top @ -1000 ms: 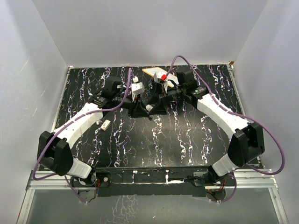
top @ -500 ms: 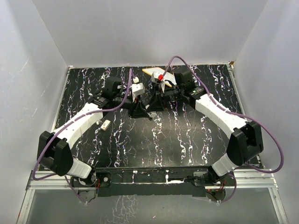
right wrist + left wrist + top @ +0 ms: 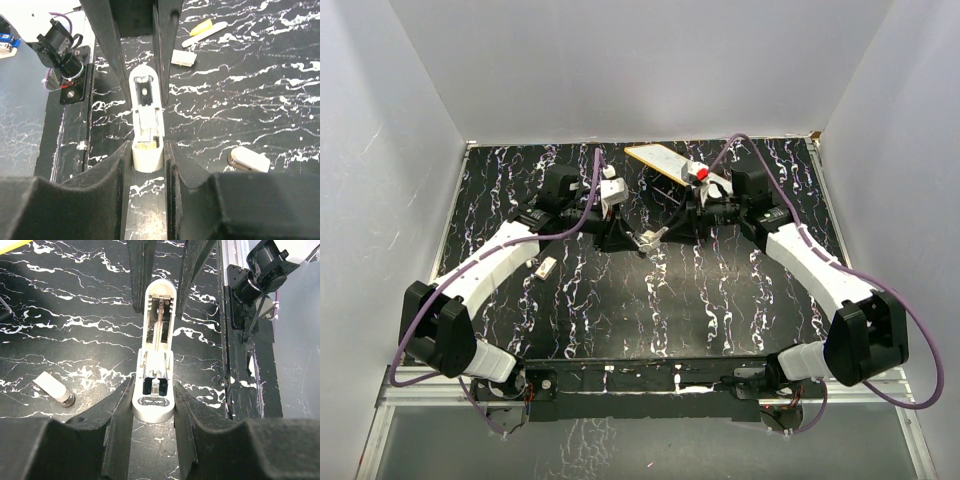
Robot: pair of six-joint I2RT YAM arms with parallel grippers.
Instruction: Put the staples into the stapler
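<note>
1. Black marbled counter (image 3: 720, 300), white walls (image 3: 620, 70).
2. Far-centre, the stapler (image 3: 647, 238) is spread open; left jaws and right jaws each clench one arm of it.
3. Step: magazine exposed. The next move probably needs one grip freed to fetch staples, which I cannot identify here.

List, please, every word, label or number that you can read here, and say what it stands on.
None can be read. The stapler shows no lettering in either wrist view; the yellow-edged board and the small white block are too small and blurred to tell.
</note>
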